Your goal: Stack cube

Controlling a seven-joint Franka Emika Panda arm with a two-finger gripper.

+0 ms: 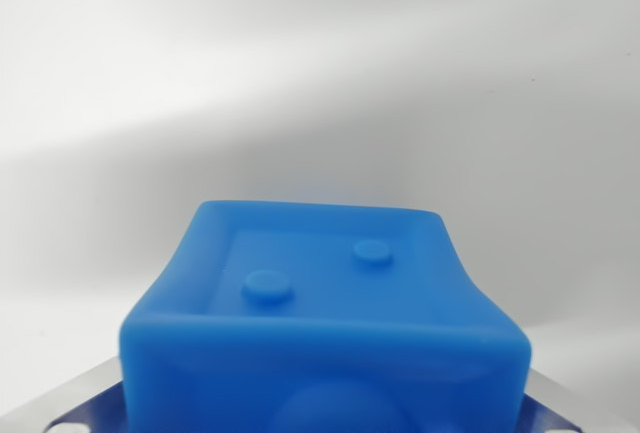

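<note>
The blue cube [325, 333] is cut off by the bottom edge; metal gripper [325, 418] parts beside it show only slivers, fingertips hidden.

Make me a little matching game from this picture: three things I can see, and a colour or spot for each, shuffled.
Things:
1. cube
2. round studs
3. metal plates

Descriptions:
A. silvery, at the bottom corners of the wrist view
B. big blue block, low in the middle
C. two small raised discs on the block's recessed top

Pairs: 1-B, 2-C, 3-A
</note>
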